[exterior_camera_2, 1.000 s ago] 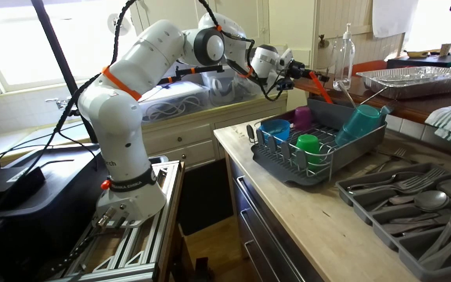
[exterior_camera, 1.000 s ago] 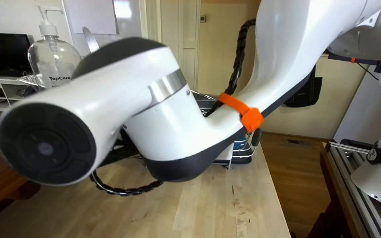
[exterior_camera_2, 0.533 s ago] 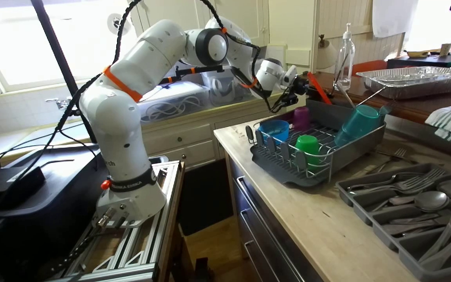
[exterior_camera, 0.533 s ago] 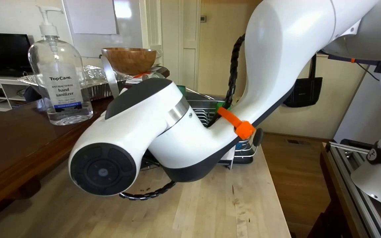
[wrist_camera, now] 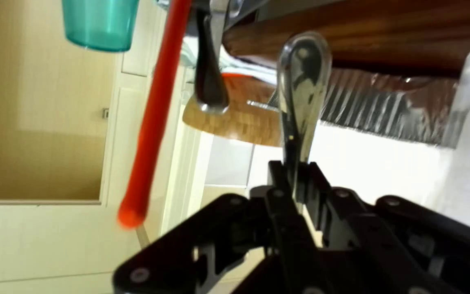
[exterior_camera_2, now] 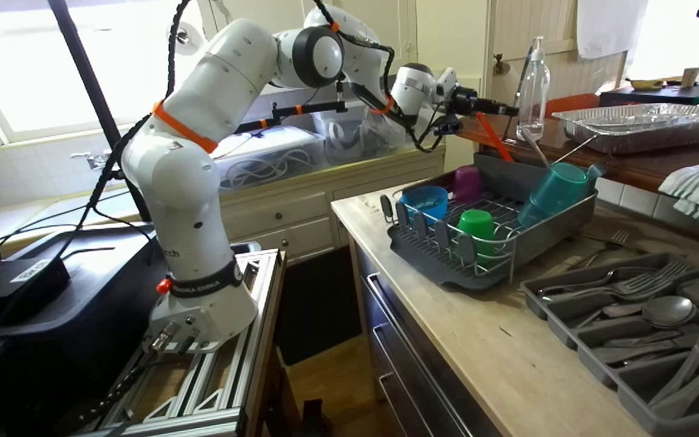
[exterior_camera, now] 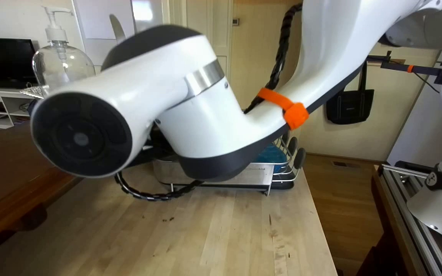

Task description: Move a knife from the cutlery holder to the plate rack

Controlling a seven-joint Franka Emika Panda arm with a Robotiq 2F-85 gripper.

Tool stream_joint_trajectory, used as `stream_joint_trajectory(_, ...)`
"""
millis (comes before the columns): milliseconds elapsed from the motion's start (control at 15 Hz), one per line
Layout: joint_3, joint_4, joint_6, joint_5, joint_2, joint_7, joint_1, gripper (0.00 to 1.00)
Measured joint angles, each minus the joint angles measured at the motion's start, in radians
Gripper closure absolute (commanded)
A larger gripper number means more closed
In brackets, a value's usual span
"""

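My gripper (wrist_camera: 294,167) is shut on a shiny silver knife (wrist_camera: 305,61); one rounded end shows beyond my fingertips in the wrist view. In an exterior view my gripper (exterior_camera_2: 514,111) holds the knife (exterior_camera_2: 525,70) roughly upright, above the far end of the plate rack (exterior_camera_2: 531,249). The knife's rounded upper end (exterior_camera: 117,27) shows above my arm in an exterior view. The dark grey cutlery holder (exterior_camera_2: 510,176) is at the rack's far end, below my gripper. A red utensil (exterior_camera_2: 495,138) stands there. My arm hides much of the rack (exterior_camera: 259,174) in an exterior view.
Blue (exterior_camera_2: 427,203), purple (exterior_camera_2: 468,184), green (exterior_camera_2: 477,230) and teal (exterior_camera_2: 556,194) cups sit in the rack. A sanitizer bottle (exterior_camera_2: 534,91) and a foil tray (exterior_camera_2: 647,130) stand on the raised ledge behind. A cutlery tray (exterior_camera_2: 568,331) lies beside the rack.
My gripper, holding the knife throughout, dipped toward the rack's far end half a second ago and has risen again, now slightly higher than one second ago. The cups and rack have not moved.
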Motion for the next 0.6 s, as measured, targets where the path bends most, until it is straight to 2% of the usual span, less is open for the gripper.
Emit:
stream_joint_trajectory(200,0.006,0.0,-0.084,0.008,-0.053,-0.103,0.019,0.96)
stream_joint_trajectory(533,0.032,-0.001,-0.095,0.051,-0.059,-0.195,0.021,0.96)
stream_joint_trajectory(600,0.035,0.0,-0.095,0.059,-0.056,-0.205,0.021,0.85)
